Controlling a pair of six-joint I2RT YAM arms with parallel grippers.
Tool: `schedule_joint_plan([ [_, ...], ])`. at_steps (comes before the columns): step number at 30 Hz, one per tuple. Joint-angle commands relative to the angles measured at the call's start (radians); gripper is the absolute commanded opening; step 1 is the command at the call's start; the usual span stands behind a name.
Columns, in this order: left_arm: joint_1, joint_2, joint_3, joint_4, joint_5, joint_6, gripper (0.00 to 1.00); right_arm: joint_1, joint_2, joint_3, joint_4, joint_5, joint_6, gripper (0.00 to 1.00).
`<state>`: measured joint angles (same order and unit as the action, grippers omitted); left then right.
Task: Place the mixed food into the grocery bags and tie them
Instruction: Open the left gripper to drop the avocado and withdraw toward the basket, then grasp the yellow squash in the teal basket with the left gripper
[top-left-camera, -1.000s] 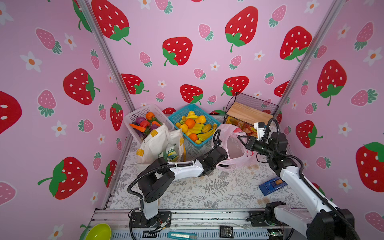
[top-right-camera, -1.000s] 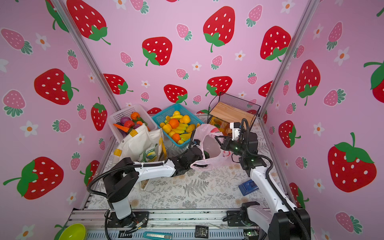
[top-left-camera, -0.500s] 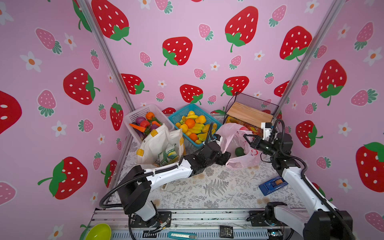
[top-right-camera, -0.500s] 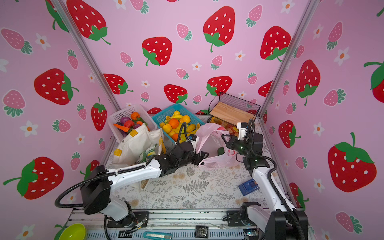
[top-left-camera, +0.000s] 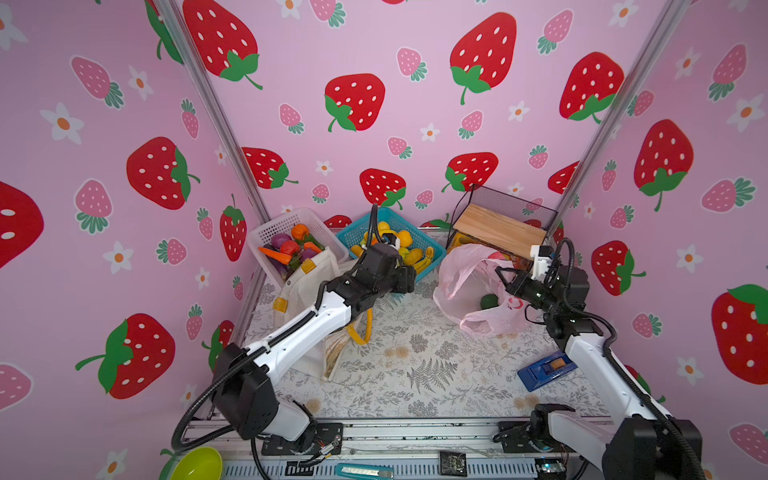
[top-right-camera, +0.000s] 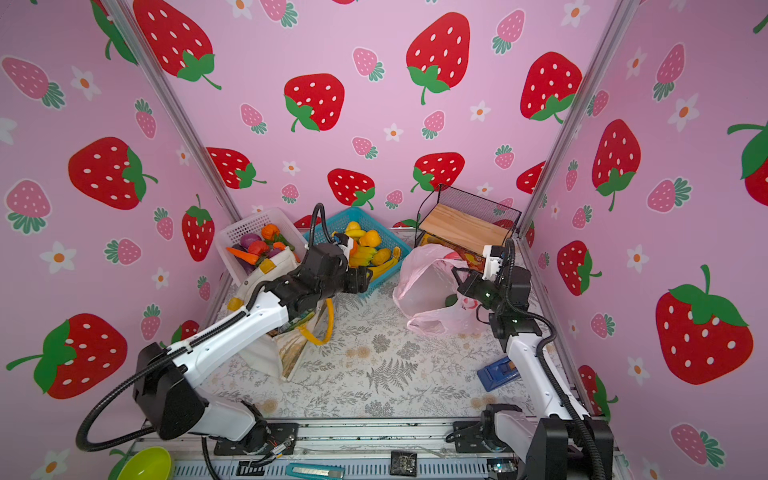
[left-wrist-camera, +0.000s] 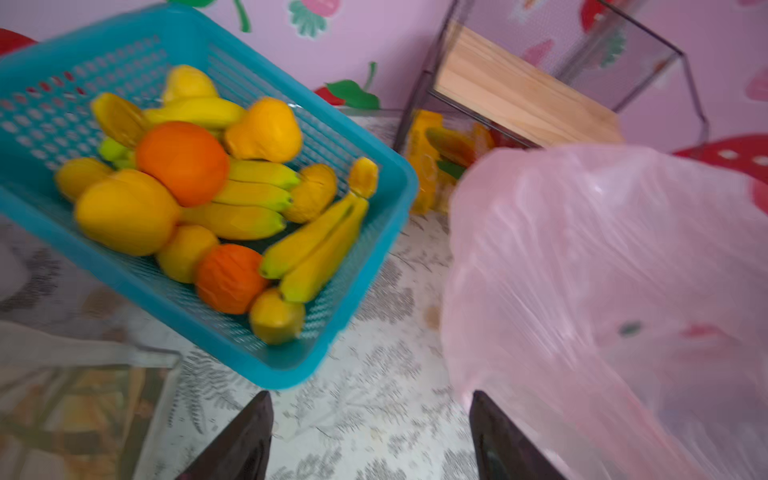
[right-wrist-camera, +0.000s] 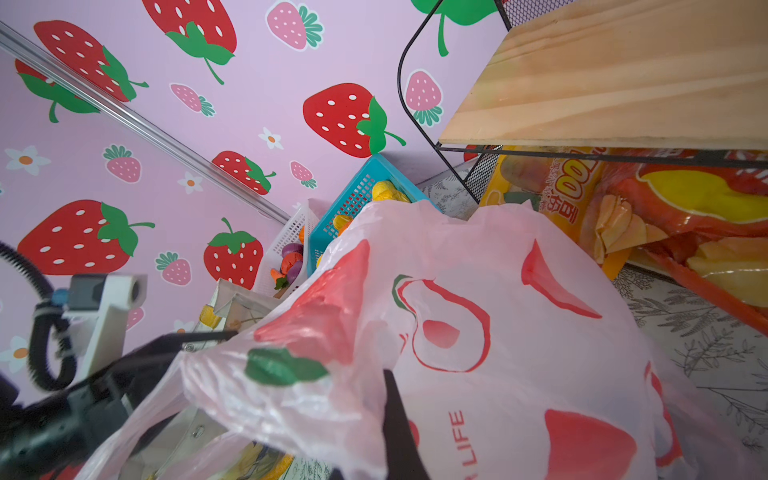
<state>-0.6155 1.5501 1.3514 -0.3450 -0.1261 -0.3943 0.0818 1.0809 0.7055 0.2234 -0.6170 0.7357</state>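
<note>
Hovering high over the tablecloth (top-left-camera: 415, 361), the left gripper (left-wrist-camera: 370, 436) is holding its fingers (left-wrist-camera: 237, 440) spread wide, with nothing between them. In the left wrist view it is pointing at the strip of cloth between the blue basket (left-wrist-camera: 399, 183) and the pink bag (left-wrist-camera: 602, 291), and it is touching neither one. The left arm is reaching across the tote (top-left-camera: 297, 291), which is leaning at the left side just in front of the white basket (top-left-camera: 274, 226). One yellow handle (top-left-camera: 362, 332) is hanging down onto the cloth.

The right gripper (top-left-camera: 505, 276) is pinching the edge of the pink bag, its jaws pressed together on the thin film. In the right wrist view only one dark finger (right-wrist-camera: 399, 428) is showing, and the printed film is lying around it. The bag is sitting on the cloth just in front of the rack (top-left-camera: 498, 230), with its mouth lifted open toward the middle of the table. A dark green fruit (top-left-camera: 489, 301) is lying inside it, close to the right gripper.

Two oranges (left-wrist-camera: 183, 164) are lying in the blue basket among bananas (left-wrist-camera: 249, 195) and other yellow fruits. Yellow and red packets (right-wrist-camera: 623, 199) are lying under the wooden shelf of the rack, behind the bag. What is inside the tote I cannot tell.
</note>
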Motion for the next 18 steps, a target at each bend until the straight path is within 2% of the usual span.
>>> schedule_joint_plan([
  [1,0.020,0.150,0.203,-0.206,-0.178,0.118,0.75,-0.004,0.001,-0.012,0.024,0.013,-0.024,0.00],
  [4,0.055,0.312,0.408,-0.346,-0.275,0.209,0.76,-0.004,0.000,-0.012,0.021,0.010,-0.035,0.00],
  [12,0.125,0.701,0.868,-0.603,-0.419,0.397,0.82,-0.004,0.010,-0.005,0.035,-0.007,-0.045,0.00],
  [15,0.147,0.810,0.990,-0.666,-0.452,0.443,0.85,-0.004,0.007,-0.007,0.034,-0.009,-0.051,0.00],
  [18,0.171,0.880,1.051,-0.680,-0.450,0.466,0.86,-0.004,0.010,-0.009,0.034,-0.005,-0.059,0.00],
])
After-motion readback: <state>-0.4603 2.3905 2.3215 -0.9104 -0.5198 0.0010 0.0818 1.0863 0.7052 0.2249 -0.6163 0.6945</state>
